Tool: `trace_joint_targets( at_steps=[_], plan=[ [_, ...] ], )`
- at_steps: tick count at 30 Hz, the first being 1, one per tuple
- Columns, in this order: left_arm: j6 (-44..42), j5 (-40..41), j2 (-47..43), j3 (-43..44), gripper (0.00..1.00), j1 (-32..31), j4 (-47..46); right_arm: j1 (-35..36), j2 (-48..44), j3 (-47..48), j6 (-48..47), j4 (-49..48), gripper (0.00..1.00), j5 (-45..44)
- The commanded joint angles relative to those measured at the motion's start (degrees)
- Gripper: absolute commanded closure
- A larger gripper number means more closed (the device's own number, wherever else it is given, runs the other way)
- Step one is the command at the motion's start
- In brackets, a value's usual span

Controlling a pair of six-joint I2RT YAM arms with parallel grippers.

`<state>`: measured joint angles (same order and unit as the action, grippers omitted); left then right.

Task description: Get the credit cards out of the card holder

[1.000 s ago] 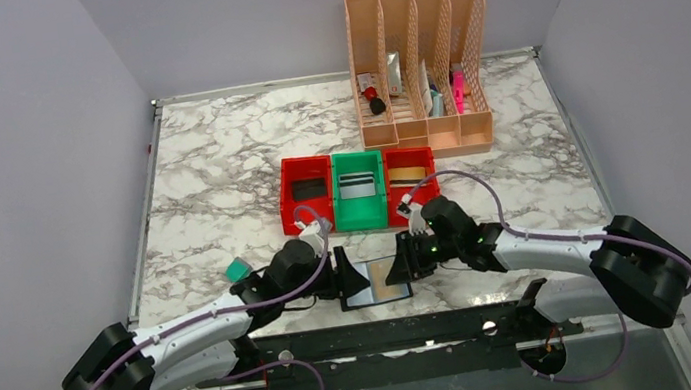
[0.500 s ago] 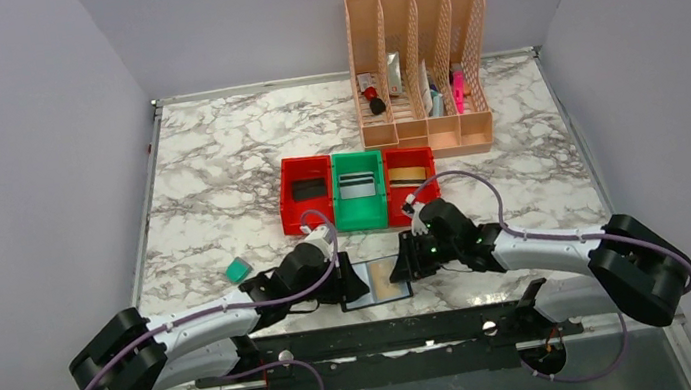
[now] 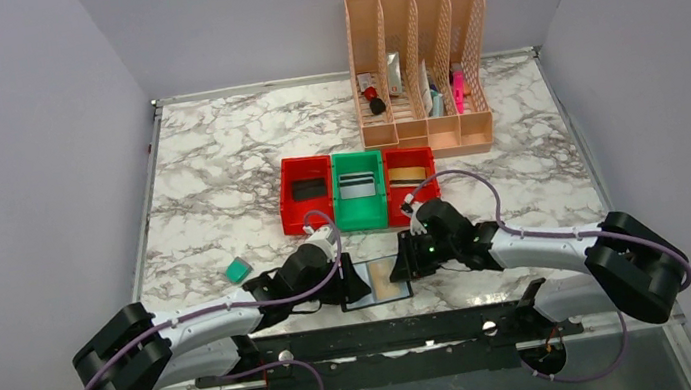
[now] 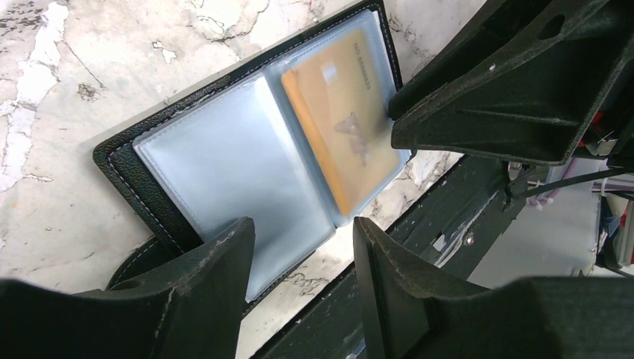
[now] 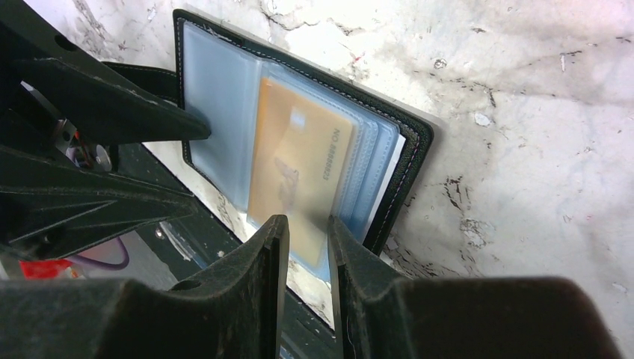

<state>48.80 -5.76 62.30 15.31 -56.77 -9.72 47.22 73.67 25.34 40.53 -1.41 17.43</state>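
white-veined marble surface (image 3: 217, 171) between grey walls (image 3: 13, 148) carries the open card holder (image 3: 374, 282). left pincer (image 4: 301, 230) gapes over it; right pincer (image 5: 306, 226) is narrow, grip unclear.

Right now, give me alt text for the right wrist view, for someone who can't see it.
An open black card holder lies on a marble table, an orange card showing through its clear sleeves. The right claw straddles the card's near edge, fingers almost together; grip unclear. The left claw reaches onto the left page.

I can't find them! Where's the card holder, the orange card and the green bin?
card holder (image 4: 220, 168): left wrist view, empty clear sleeve.
orange card (image 4: 342, 126): left wrist view, its middle.
green bin (image 3: 362, 216): top view, front wall.
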Motion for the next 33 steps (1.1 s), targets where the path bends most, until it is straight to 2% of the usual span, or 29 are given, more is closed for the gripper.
trace_joint_targets(
  at_steps=[1, 17, 19, 26, 33],
  plan=[
    [-0.5, 2.0, 0.9, 0.0, 0.46, -0.5, 1.9, 0.4, 0.9, 1.0, -0.3, 2.7, 0.69, -3.1],
    [0.3, 2.7, 0.0, -1.4, 0.53, -0.8, 0.9, 0.6, 0.4, 0.4, 4.2, -9.1, 0.71, 8.9],
    [0.4, 2.7, -0.3, -1.5, 0.54, -0.9, 0.8, 0.6, 0.6, 0.7, 4.1, -8.9, 0.71, 8.5],
    [0.6, 2.7, -1.8, -2.0, 0.54, -0.9, 1.0, 0.6, -2.5, 1.3, 2.7, 1.3, 0.7, -2.6],
    [0.2, 3.7, -3.4, -1.5, 0.48, -0.9, 3.6, 0.6, -0.6, 0.9, 2.2, 0.7, 0.69, -1.6]
  ],
)
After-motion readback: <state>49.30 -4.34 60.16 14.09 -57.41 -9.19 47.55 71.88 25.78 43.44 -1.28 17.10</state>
